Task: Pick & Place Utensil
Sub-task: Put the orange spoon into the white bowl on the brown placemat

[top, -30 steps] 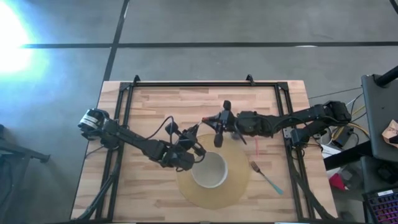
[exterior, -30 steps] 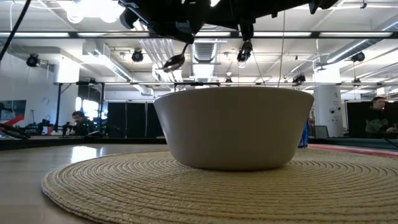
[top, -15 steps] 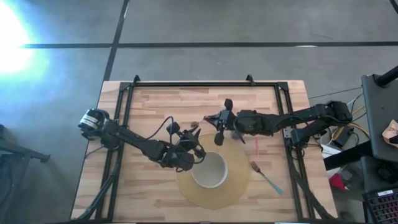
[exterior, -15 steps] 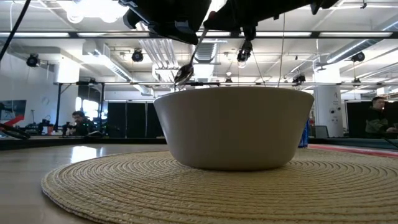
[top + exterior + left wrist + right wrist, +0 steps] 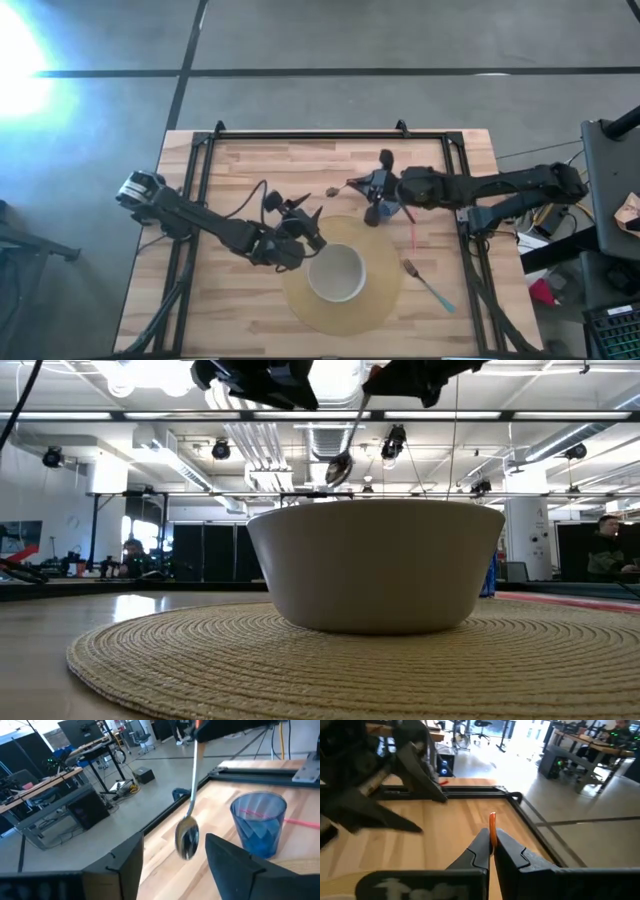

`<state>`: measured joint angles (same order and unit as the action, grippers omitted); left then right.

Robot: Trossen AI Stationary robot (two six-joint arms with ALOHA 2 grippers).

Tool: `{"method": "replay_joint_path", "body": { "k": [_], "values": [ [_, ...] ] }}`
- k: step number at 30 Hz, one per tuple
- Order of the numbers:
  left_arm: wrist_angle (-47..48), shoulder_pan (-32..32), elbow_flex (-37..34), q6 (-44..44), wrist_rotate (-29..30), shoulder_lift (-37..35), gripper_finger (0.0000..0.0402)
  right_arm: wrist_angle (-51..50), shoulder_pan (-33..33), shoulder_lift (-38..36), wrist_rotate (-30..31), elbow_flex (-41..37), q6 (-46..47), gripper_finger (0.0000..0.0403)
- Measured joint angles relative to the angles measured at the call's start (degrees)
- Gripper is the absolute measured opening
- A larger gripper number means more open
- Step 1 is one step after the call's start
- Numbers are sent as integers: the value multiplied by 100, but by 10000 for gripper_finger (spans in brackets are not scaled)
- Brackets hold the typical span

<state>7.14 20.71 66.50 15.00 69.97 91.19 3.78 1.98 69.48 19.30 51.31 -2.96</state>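
The right pincer point(image 5: 372, 184) pinches the spoon point(image 5: 188, 832) by its orange-tipped handle, bowl end dangling over the tabletop point(image 5: 250, 170) near the blue cup point(image 5: 258, 822); the left pincer point(image 5: 300, 213) stands wide, freeing it for placing.

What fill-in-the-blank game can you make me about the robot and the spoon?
1. The spoon hangs from the ___ gripper.
2. The left gripper is ___ and holds nothing.
3. The bowl sits on a round ___.
4. The cup is ___ in colour.
Missing words: right; open; mat; blue.
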Motion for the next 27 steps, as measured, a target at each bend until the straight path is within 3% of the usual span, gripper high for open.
{"method": "replay_joint_path", "body": {
  "k": [3, 7, 15, 19, 27],
  "values": [
    [350, 0, 0, 47, -68, -230, 212, -282, -172, -289, -125, 0, -9, 8],
    [1151, 0, 0, 399, -194, -593, 211, -400, -610, -675, -960, 0, 112, 8],
    [3277, -103, -15, 2409, -343, -1263, 209, -437, -1747, -975, -2657, 89, 680, 8],
    [3881, -156, -17, 3136, -341, -1419, 209, -581, -2187, -760, -3538, 380, 999, 8],
    [3908, -363, -81, 3170, -778, -1435, 208, -1584, -2470, 386, -5005, 1460, 1087, 8]
  ]
}}
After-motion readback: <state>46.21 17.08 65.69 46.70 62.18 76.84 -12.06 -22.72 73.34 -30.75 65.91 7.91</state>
